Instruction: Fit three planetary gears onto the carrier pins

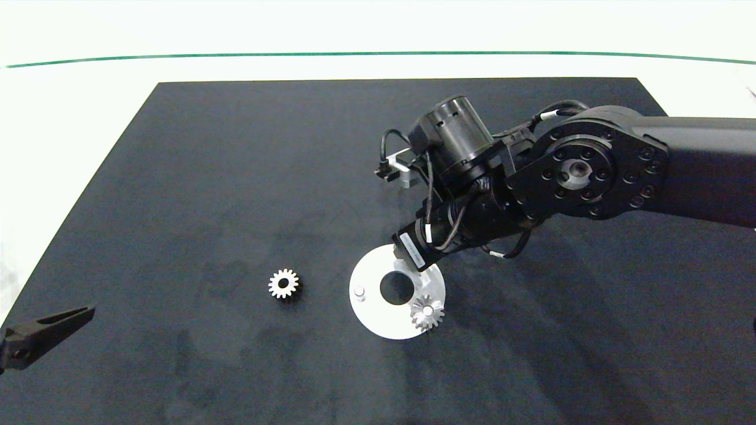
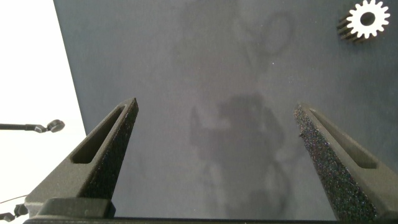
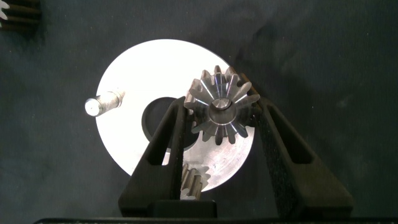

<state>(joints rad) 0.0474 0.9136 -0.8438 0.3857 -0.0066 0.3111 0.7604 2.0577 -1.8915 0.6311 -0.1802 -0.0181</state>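
Right gripper (image 3: pixel 221 118) pinching gear (image 3: pixel 222 113) above pin over carrier disc (image 3: pixel 134 74). Risk: early release jams tilted bore. Left gripper (image 2: pixel 214 134) spread, parked near-left.

A lab-like test bench: dark mat (image 1: pixel 236 177) on a bare white table (image 1: pixel 77 118)

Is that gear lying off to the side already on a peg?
No. The loose gear lies flat on the black mat, apart from the white disc, its dark centre hole empty.
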